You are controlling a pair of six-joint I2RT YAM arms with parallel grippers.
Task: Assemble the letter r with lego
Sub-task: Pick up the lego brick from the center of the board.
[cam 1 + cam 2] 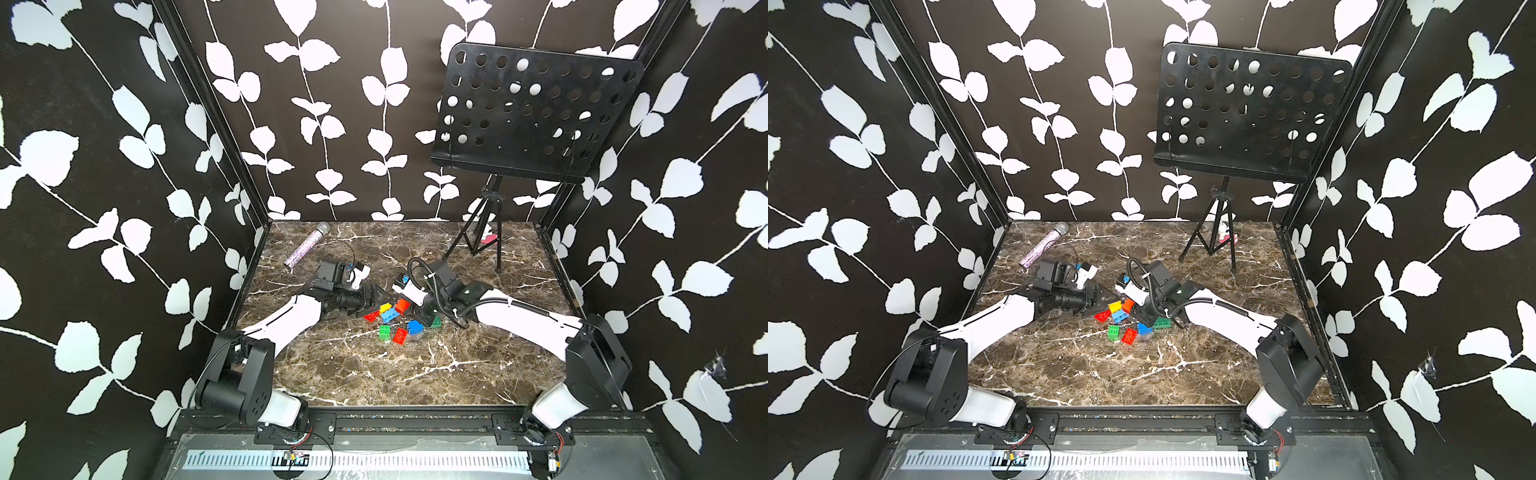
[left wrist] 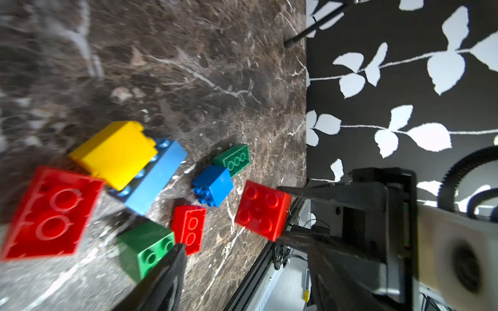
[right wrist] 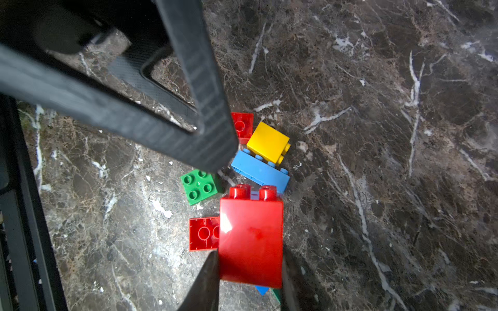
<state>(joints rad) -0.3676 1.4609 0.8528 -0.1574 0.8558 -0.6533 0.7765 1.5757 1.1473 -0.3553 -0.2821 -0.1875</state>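
lego's red brick (image 3: 250, 237), pinched between right gripper (image 3: 249, 259) fingers, needs squaring before pressing down; left gripper (image 1: 373, 300) fingers gape empty opposite.

Left pincer (image 1: 380, 296) gapes wide, pointing inward; right pincer (image 3: 250, 269) clamps a red brick (image 3: 250, 237).

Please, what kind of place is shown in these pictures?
Probably a staged robot test booth, not a home: leaf-print walls close in a marble-look tabletop, two robot arms are mounted at its front edge, and a music stand and a microphone look like props.
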